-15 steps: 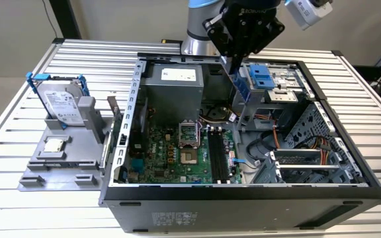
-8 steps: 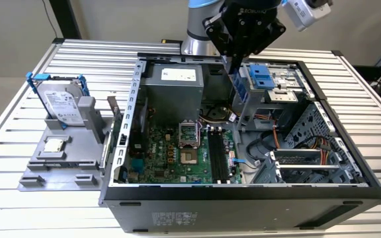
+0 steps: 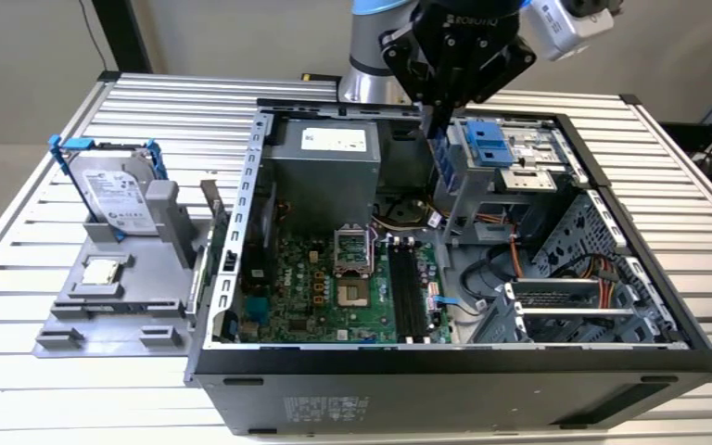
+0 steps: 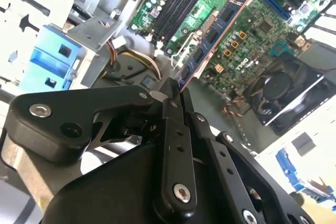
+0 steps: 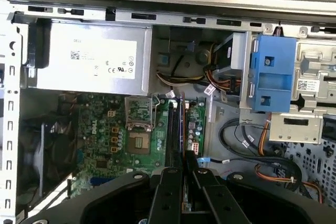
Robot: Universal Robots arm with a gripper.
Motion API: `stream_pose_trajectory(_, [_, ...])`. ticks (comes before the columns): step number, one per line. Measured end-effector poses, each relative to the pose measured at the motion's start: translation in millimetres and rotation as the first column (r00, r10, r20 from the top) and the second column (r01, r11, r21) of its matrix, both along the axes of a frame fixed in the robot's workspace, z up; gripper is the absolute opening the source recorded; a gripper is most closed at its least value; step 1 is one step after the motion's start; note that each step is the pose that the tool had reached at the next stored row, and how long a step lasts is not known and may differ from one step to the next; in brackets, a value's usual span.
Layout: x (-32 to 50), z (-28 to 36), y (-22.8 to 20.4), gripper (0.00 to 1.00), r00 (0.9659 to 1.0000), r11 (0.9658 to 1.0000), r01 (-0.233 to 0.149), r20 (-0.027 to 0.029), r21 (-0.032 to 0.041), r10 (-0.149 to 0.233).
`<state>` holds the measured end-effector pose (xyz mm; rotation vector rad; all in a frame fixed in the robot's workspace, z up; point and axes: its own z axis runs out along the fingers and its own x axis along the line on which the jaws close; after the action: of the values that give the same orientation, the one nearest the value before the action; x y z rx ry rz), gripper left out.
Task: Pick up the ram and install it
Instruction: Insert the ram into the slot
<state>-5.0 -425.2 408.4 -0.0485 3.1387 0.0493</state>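
The ram (image 3: 438,159) is a dark blue-green stick that hangs on end from my gripper (image 3: 432,116), above the back of the open computer case (image 3: 455,357). In the second wrist view the ram (image 4: 212,35) reaches out from my shut gripper (image 4: 176,90) over the green motherboard (image 4: 247,30). It appears edge-on as the ram (image 5: 186,162) between the fingers of the gripper (image 5: 187,170) in the first wrist view. The black memory slots (image 3: 408,287) (image 5: 173,127) lie below it on the motherboard, apart from the stick.
A silver hard drive with a blue bracket (image 3: 115,190) and a small square processor chip (image 3: 103,271) sit on a grey holder at the exterior view's left. Inside the case are the grey power supply (image 3: 325,158), a blue drive latch (image 3: 486,144), cables (image 5: 247,140) and a fan (image 4: 283,93).
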Motion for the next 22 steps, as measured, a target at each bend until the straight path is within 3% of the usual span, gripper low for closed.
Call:
stream_pose_trajectory(4, [0.0, 0.0, 0.0, 0.00, 0.9993, 0.9993, 0.039, -0.0001, -0.0001, -0.039])
stream_pose_trajectory(13, [0.9, -0.9, 0.0, 0.00, 0.9992, 0.9992, 0.041, -0.0001, -0.0003, -0.041])
stream_pose_trajectory(22, [8.7, -4.4, 0.1, 0.00, 0.9991, 0.9991, 0.042, -0.0001, -0.0002, -0.042])
